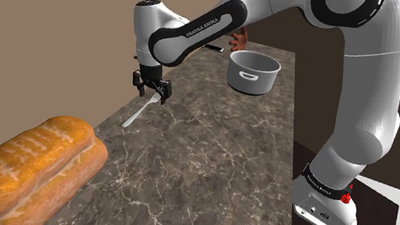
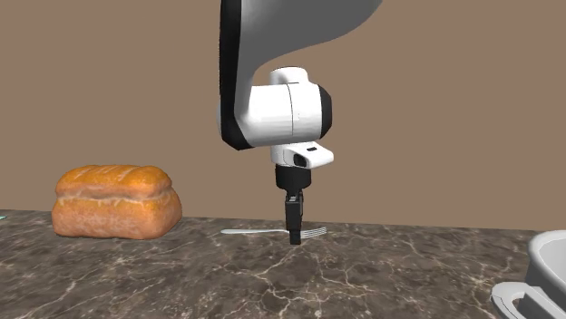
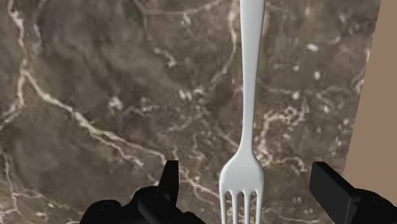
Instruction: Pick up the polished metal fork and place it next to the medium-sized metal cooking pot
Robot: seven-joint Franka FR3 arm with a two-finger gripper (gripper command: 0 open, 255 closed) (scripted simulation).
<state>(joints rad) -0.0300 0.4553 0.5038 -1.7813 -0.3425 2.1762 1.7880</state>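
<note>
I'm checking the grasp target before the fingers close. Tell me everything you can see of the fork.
The fork is drawn plain pale grey-white, one piece: a long slim handle widening into a head with four tines. It lies flat on the dark marbled countertop, near its wall-side edge, well apart from the pot. The open gripper straddles its head, fingers either side, not touching it.
</note>
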